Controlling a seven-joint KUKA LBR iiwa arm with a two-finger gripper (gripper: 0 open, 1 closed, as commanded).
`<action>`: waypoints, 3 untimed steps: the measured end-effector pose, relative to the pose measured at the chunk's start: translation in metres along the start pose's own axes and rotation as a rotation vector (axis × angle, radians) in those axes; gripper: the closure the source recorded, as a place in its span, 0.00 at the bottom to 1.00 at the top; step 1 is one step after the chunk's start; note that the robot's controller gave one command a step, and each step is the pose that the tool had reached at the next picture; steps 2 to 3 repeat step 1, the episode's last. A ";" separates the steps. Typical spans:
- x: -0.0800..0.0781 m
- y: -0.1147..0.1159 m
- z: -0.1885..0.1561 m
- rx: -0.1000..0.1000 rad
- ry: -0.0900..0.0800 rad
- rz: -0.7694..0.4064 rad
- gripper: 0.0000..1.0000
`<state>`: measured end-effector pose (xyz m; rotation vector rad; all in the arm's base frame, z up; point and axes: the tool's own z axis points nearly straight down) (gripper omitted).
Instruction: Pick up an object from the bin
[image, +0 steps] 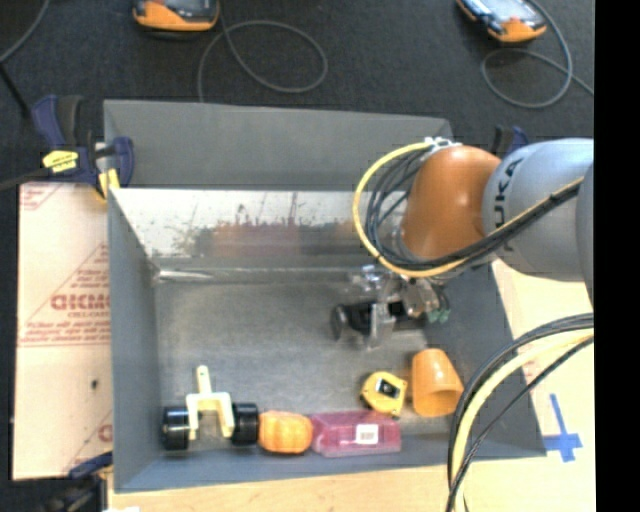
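Tool (378, 312) low in bin (250, 330), opening unclear, arm (550, 210) lettered KU, pink packet (357, 434) label unreadable

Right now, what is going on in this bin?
A robot arm reaches into the grey bin from the right, its tool low over the floor's middle. Nearest it lie an orange cup and a yellow tape measure; a pink packet, an orange lump and a black-wheeled toy line the near wall. No pick is evident yet.
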<state>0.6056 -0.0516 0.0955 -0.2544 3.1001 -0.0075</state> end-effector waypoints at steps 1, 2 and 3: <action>0.007 -0.027 0.015 -0.005 -0.009 -0.035 1.00; 0.007 -0.027 0.015 -0.005 -0.009 -0.035 1.00; 0.007 -0.027 0.015 -0.005 -0.009 -0.035 1.00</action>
